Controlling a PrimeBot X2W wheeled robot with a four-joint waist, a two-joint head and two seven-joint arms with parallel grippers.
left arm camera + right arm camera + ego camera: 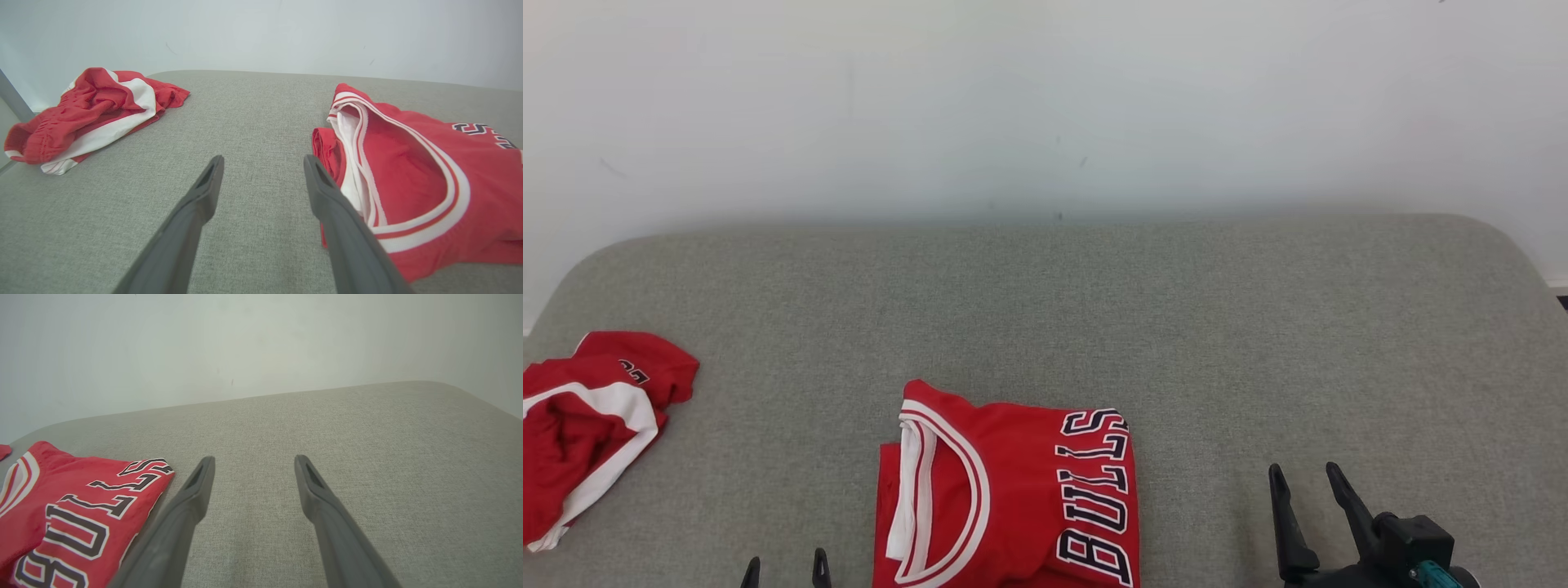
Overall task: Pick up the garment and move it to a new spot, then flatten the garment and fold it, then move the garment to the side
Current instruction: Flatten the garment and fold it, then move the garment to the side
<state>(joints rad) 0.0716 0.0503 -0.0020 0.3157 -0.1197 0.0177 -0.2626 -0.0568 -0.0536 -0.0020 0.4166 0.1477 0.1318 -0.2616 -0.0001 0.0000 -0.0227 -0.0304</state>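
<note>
Red jersey (1013, 490) lies folded on grey cushion (1258, 327); left gripper (786, 559) and right gripper (1303, 469) flank it, jaws apart, empty.

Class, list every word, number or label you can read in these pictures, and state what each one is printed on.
"BULLS": dark letters edged in white on the folded red jersey, running sideways in the head view.
Dark marks on the crumpled red and white garment at the left: mostly hidden in its folds, not readable.
No other writing can be read.
</note>
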